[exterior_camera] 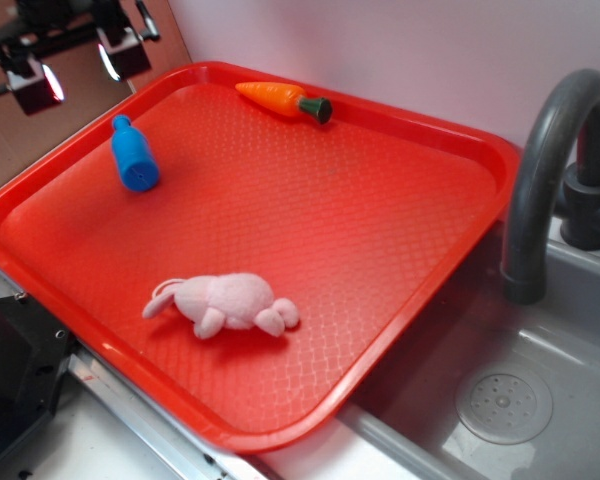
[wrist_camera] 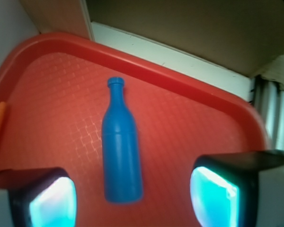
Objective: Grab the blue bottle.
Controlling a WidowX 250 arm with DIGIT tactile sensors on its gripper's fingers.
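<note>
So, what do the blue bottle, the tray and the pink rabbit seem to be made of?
The blue bottle looks like smooth hard plastic: uniform colour, moulded neck and dotted base. The red tray also seems plastic, slightly glossy, with an embossed diamond texture. The pink rabbit appears to be plush fabric, given its fuzzy, soft outline.

one bottle [exterior_camera: 133, 155], one carrot [exterior_camera: 282, 100], one plush bunny [exterior_camera: 227, 304], one tray [exterior_camera: 400, 200]
</note>
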